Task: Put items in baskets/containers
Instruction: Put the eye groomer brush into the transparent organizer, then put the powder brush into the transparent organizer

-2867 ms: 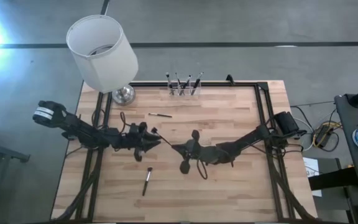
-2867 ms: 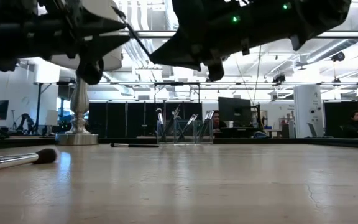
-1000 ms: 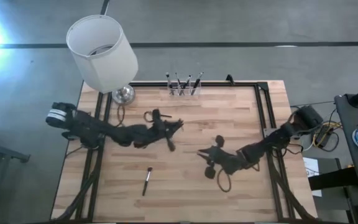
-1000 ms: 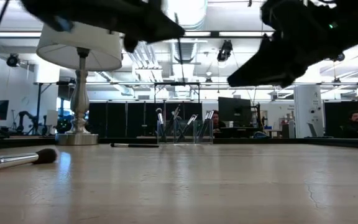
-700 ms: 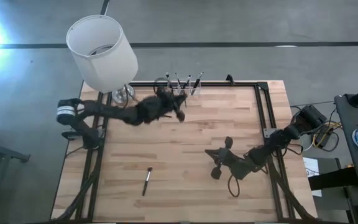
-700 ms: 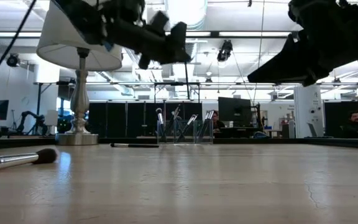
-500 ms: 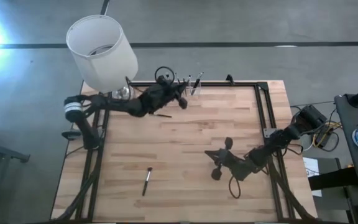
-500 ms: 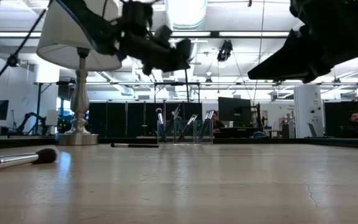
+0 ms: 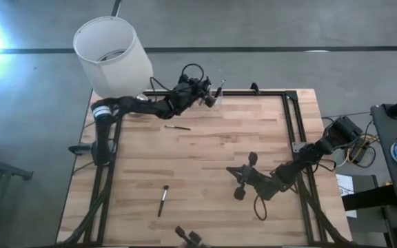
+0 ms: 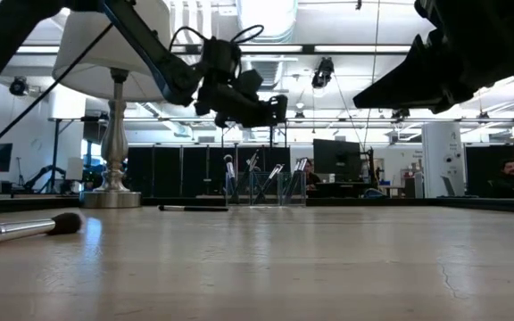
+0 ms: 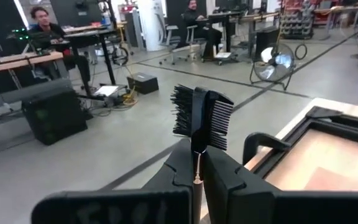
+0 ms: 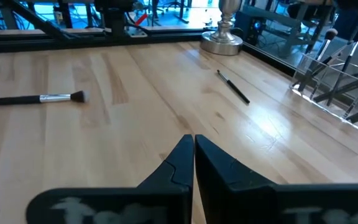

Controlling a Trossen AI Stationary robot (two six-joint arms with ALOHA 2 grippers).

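My left gripper (image 11: 197,163) clamps a comb brush (image 11: 202,117) above the clear holder (image 9: 211,100); right gripper (image 12: 193,152) closed, over the table (image 9: 205,176).

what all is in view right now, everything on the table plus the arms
clear holder: one, transparent, at the table's far edge, several brushes standing in it
thin dark brush: one, flat on the wood near the holder
silver-ferruled brush: one, dark handle, flat near the front left
comb-like brush: one, dark, clamped in the left gripper
lamp: one, white shade, silver base, far-left corner
table: one, light wood, black frame
left gripper: above the holder, shut on the comb-like brush
right gripper: shut, empty, hovering over the table's right half
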